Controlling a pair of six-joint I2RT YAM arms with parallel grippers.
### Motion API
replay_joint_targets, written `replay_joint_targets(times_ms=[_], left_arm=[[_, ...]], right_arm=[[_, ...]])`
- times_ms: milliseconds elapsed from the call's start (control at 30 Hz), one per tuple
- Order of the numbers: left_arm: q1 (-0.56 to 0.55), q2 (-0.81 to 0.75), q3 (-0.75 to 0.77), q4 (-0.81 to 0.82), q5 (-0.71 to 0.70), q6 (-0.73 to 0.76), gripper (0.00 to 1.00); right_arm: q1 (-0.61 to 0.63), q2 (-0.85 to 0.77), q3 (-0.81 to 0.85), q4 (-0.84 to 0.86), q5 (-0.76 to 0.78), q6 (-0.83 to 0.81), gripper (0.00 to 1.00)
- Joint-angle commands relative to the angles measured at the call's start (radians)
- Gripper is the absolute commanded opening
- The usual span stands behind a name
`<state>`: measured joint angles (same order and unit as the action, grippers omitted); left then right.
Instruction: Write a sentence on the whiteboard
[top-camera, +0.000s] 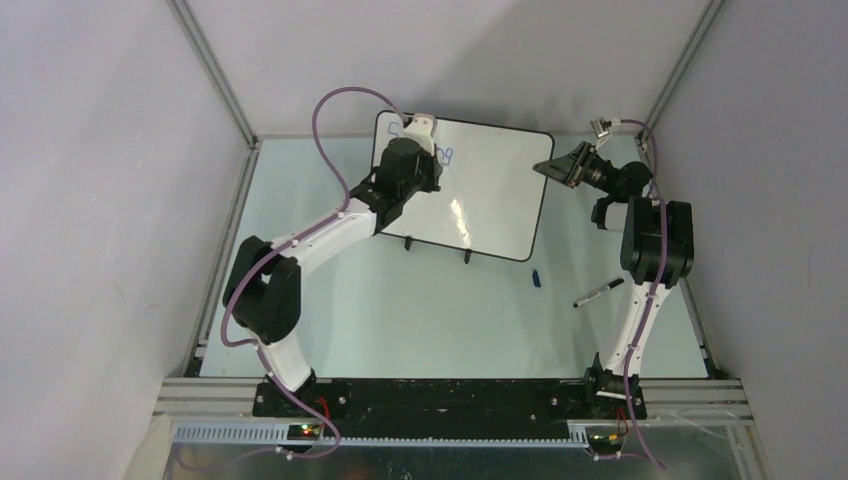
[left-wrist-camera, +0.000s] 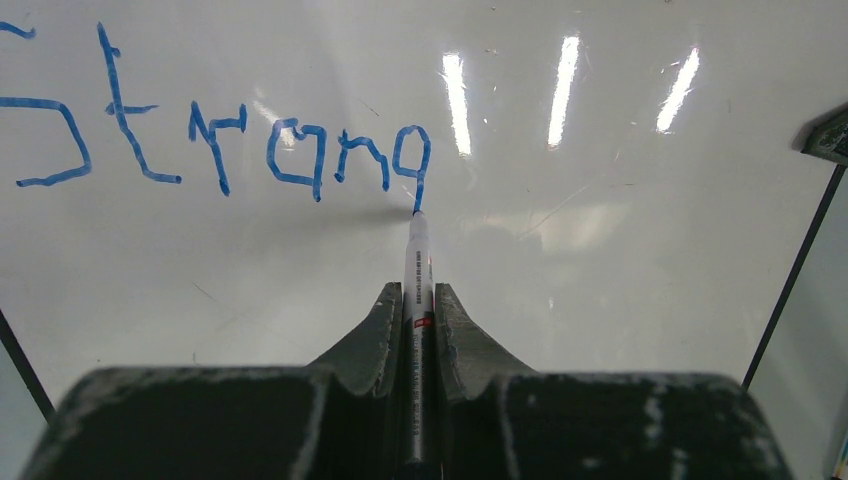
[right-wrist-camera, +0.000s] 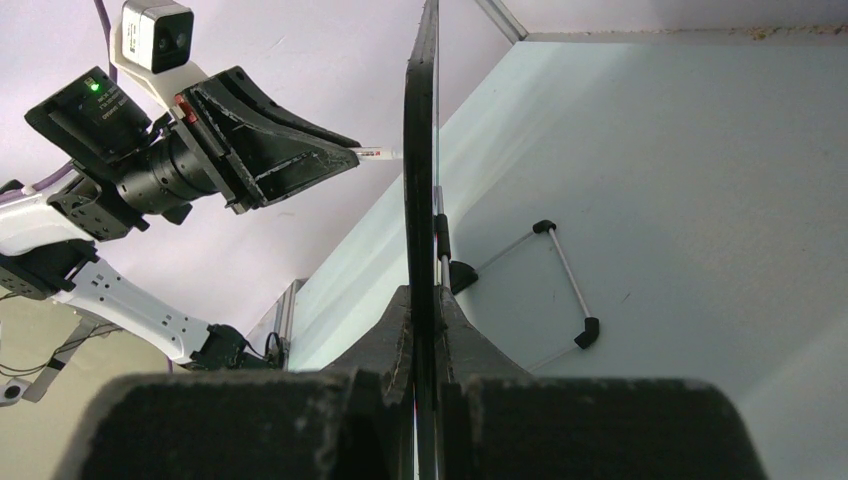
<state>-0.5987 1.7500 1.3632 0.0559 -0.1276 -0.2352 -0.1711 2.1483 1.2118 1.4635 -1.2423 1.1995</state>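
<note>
1. blue ink up top: the sentence (left-wrist-camera: 220, 150) reads "strang" across the whiteboard (left-wrist-camera: 600, 300), up in the board's ten o'clock corner in the top view.
2. left gripper (left-wrist-camera: 418, 300) is clamped tight on a marker (left-wrist-camera: 417, 250), tip touching the tail of the last letter.
3. right gripper (right-wrist-camera: 425, 320) is pinched on the board's three o'clock edge.
4. whiteboard stands on its feet at twelve o'clock on the table (top-camera: 400, 320).
5. a second marker (top-camera: 598, 293) and a blue cap (top-camera: 535, 278) lie at the board's five o'clock, apart from it.
</note>
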Motion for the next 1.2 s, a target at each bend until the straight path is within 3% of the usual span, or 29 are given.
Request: replay_joint_targets(times_ms=[0,767,1167], left_arm=[[-0.004,-0.043,-0.009,-0.030,-0.029,0.020,0.00],[-0.005,-0.044,0.017,-0.035,-0.114,0.036,0.00],[-0.005,-0.071,-0.013,0.014,-0.067,0.035,0.00]], right_arm=[[-0.007,-0.074,0.008,0.043,-0.003,0.033,0.00],[-0.005,-0.075,0.008,0.043,-0.002,0.032,0.00],[-0.005,-0.076,0.008,0.044,-0.003,0.032,0.00]])
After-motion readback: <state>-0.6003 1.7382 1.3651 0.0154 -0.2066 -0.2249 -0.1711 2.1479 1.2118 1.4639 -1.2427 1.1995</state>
